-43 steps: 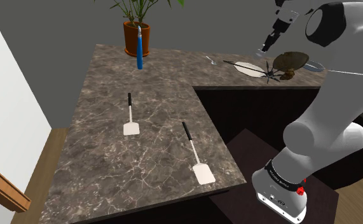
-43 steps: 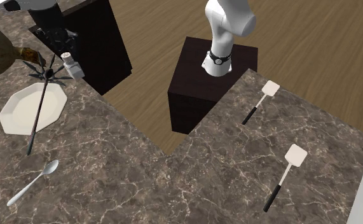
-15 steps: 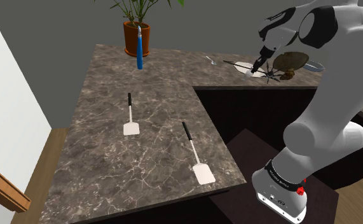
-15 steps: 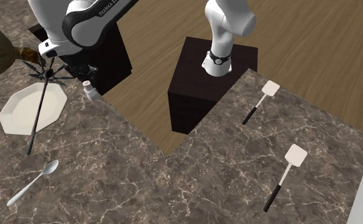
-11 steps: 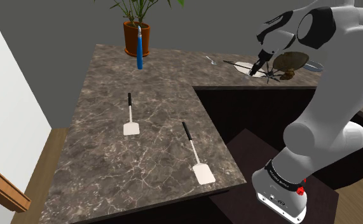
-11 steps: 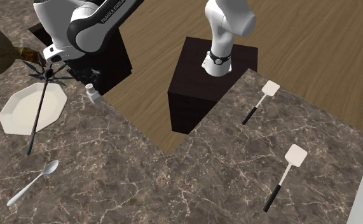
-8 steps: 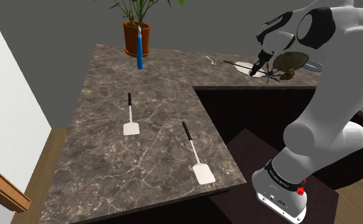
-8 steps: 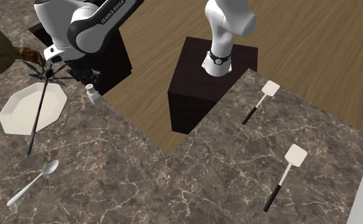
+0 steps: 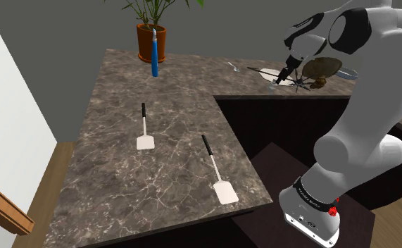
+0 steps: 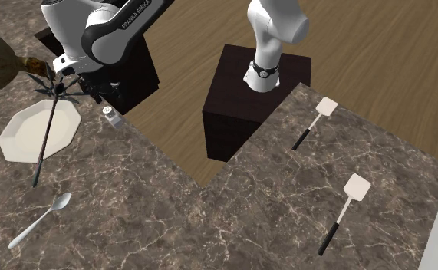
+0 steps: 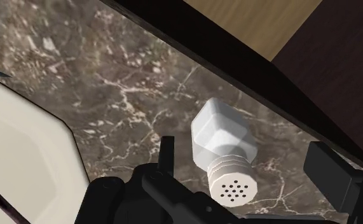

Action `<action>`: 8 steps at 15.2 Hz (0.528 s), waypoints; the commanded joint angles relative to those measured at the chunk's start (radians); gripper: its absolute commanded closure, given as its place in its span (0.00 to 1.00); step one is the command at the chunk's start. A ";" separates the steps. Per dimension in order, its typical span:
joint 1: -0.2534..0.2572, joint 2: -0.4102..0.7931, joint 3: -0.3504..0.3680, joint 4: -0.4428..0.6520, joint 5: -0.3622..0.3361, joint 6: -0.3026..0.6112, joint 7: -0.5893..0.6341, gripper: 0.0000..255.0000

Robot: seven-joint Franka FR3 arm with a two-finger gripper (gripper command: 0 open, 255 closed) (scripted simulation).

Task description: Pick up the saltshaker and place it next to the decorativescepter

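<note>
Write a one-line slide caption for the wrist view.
Open end effector straddling the white saltshaker on the marble counter, fingers clear of it, near the white plate.

Plate [image 10: 21,139], spoon [image 10: 39,222], potted plant [image 9: 143,39] on marbled counter [image 9: 122,176].

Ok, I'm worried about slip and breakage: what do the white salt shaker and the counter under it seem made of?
White faceted salt shaker: plain matte white body, perhaps ceramic or plastic; nothing settles which. Its ribbed, perforated cap is equally pale, not visibly metallic. Dark brown countertop: stone, marble-like, judging by irregular pale veins; the finish looks smooth.
</note>
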 commanded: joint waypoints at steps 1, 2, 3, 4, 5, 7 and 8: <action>0.000 0.000 0.000 0.000 0.000 0.000 0.000 0.00; 0.000 0.000 0.000 0.000 0.000 0.000 0.000 0.00; 0.001 -0.017 -0.005 0.009 -0.010 -0.025 0.006 0.00; 0.003 -0.033 -0.010 0.020 -0.019 -0.050 0.012 0.00; 0.003 -0.048 -0.014 0.032 -0.028 -0.076 0.017 0.00; 0.004 -0.060 -0.018 0.043 -0.034 -0.097 0.021 0.00; 0.004 -0.060 -0.018 0.042 -0.035 -0.097 0.021 0.00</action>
